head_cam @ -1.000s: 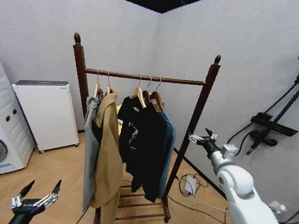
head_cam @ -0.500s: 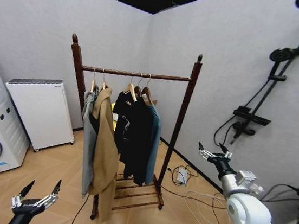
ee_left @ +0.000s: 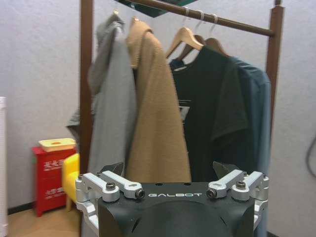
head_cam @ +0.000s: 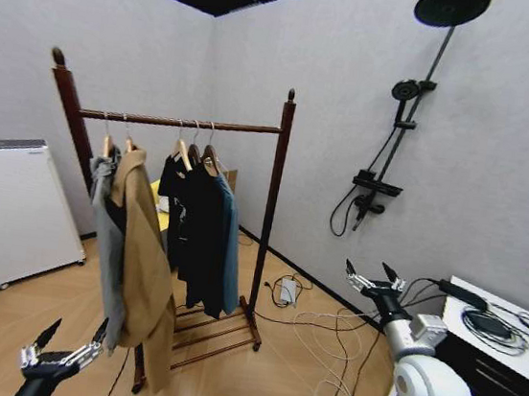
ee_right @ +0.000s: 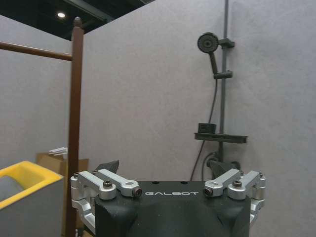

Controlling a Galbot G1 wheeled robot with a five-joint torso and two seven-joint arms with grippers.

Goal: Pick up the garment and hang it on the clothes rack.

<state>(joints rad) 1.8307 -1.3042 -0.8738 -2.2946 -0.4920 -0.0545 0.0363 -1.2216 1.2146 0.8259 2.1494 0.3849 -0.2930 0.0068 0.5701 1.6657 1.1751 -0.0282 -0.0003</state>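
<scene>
Lettering reading GALBOT marks both of your wrists. Your long dark teal soft jacket (head_cam: 231,242) hangs at the right end of the tall red-brown wooden clothes rack (head_cam: 273,199). Left tool (head_cam: 63,345) low and right tool (head_cam: 371,274) forward both sit spread, empty.

We see a dark red-brown rack (head_cam: 272,209), teal jacket (head_cam: 228,242), black T-shirt, tan coat (head_cam: 145,270), grey garment (head_cam: 106,227), our silver-and-black grippers, a white appliance (head_cam: 8,205), black shower fittings (head_cam: 399,128), pale wood floor (head_cam: 252,380).
</scene>
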